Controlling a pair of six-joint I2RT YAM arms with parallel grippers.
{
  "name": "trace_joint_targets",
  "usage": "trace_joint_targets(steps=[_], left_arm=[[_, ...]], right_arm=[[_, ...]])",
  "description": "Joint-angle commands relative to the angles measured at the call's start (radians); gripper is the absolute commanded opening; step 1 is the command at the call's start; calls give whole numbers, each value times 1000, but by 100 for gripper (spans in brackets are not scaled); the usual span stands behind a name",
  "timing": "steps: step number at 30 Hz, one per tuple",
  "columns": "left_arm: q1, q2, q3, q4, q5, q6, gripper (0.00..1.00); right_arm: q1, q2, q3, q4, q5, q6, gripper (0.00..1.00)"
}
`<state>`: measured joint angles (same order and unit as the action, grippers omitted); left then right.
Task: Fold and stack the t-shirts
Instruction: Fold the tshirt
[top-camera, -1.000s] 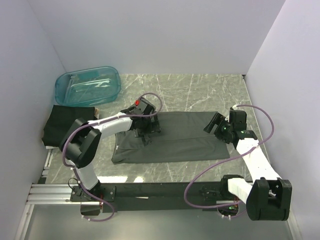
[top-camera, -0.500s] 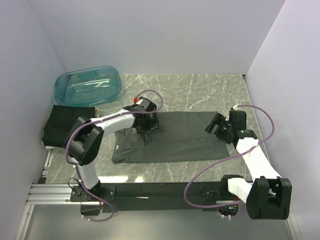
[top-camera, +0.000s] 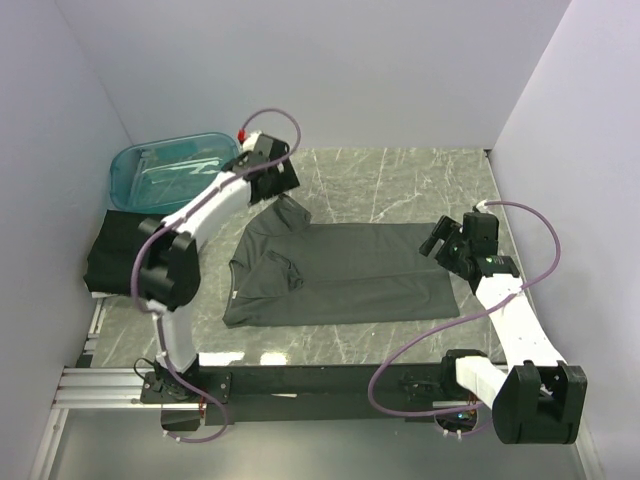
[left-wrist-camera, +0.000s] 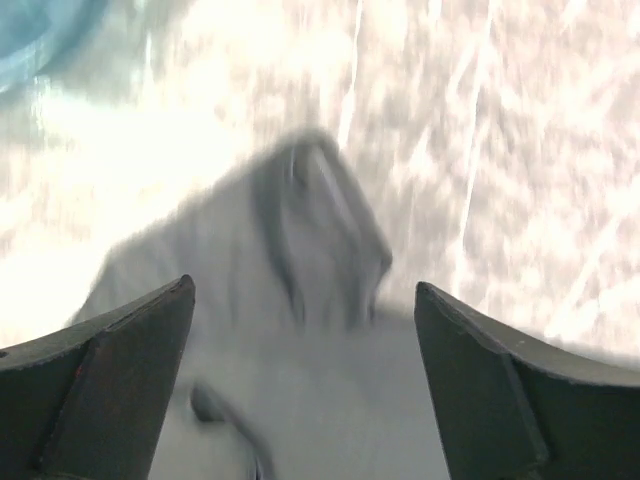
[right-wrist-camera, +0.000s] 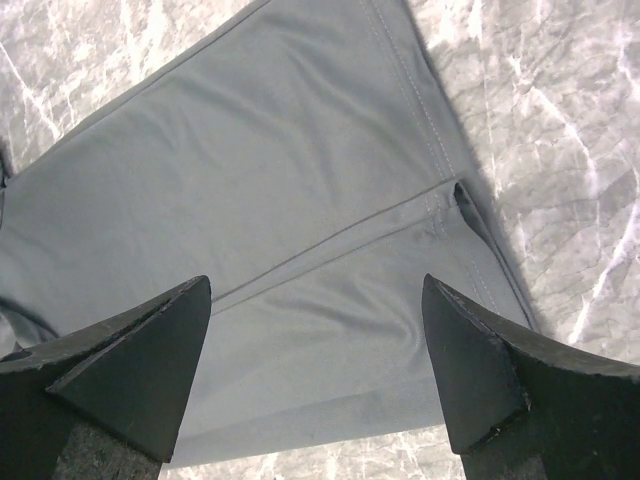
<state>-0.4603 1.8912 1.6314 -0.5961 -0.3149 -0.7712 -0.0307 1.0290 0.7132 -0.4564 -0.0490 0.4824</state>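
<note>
Black left gripper (left-wrist-camera: 302, 290) gapes wide, empty.

looks like a robotics lab test cell tbh: plain white panels (top-camera: 300, 70) boxing in a marble-look tabletop (top-camera: 400, 175), cabled left arm (top-camera: 205, 205) and right arm (top-camera: 510, 315) bolted onto a black rail (top-camera: 320, 380).

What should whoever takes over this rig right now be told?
Left end effector: open, empty, above the sleeve.
Right end effector: open, empty, above the hem end.
T-shirt: flat on the table, partly folded, that sleeve poking out far-left.
Done: a dark folded stack at the left edge.
Left: tuck the sleeve, finish folding, stack it.
</note>
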Motion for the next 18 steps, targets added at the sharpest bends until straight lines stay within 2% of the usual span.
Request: trace_joint_targets(steps=[1,4,7,15,18], left_arm=[[43,161,179,9,25,82,95],[66,291,327,-16,37,110,91],[86,393,439,-48,97,153,94],[92,490,472,-5,188,173,76],[92,490,453,1,191,176,65]], right_arm=[[2,-6,43,22,41,2,92],[2,-4,40,18,47,-2,92],[2,-7,34,19,47,-5,92],[2,20,28,28,46,-7,92],[2,29,25,30,47,-5,92]])
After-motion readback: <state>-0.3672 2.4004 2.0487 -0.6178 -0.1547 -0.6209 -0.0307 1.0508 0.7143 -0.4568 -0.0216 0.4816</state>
